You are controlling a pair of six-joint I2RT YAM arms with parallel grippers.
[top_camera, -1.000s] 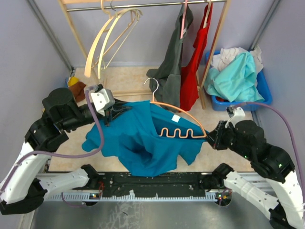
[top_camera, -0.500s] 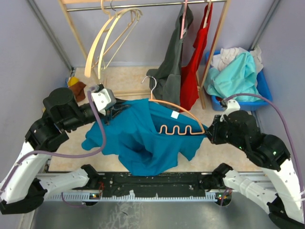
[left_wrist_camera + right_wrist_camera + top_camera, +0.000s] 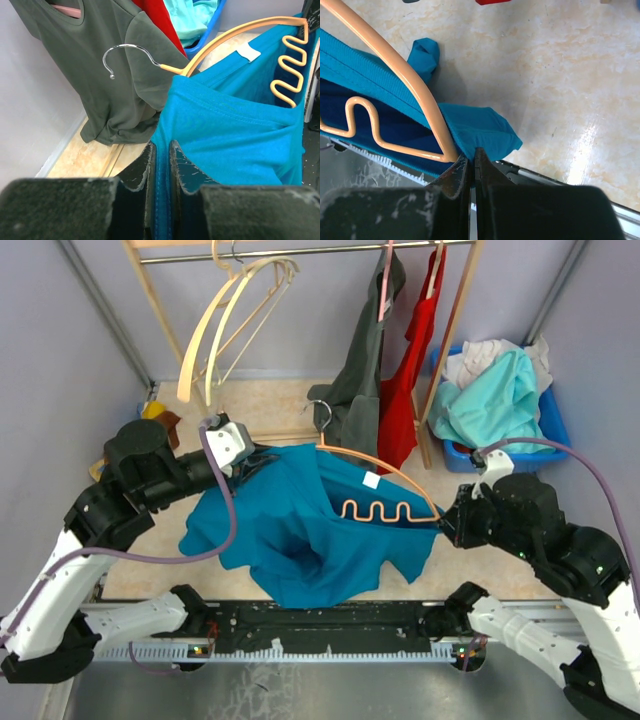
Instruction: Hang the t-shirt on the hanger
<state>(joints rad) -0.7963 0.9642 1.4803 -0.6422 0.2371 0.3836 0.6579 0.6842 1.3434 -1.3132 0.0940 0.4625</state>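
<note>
The teal-blue t-shirt [image 3: 300,530] hangs stretched between my two arms. The orange hanger [image 3: 385,510] lies partly inside the shirt's opening. Its wavy bar and right arm show, and its silver hook [image 3: 320,412] points toward the rack. My left gripper [image 3: 243,468] is shut on the shirt's stitched edge [image 3: 161,165] at the shirt's upper left. The left wrist view also shows the hanger [image 3: 235,35]. My right gripper [image 3: 447,523] is shut on the shirt's cloth beside the hanger's right corner [image 3: 447,152], with teal cloth [image 3: 480,130] bunched against its fingertips.
A dark grey shirt [image 3: 360,380] and a red garment [image 3: 405,380] hang from the wooden rack [image 3: 300,252] just behind the hook. Cream hangers [image 3: 230,320] hang at the left of the rack. A blue bin [image 3: 555,430] at the right holds an aqua garment [image 3: 495,400].
My left gripper has moved right and slightly away, carrying the shirt's edge. My right gripper shifted left, then back right, with the hanger. The hook now sits closer to the grey shirt.
</note>
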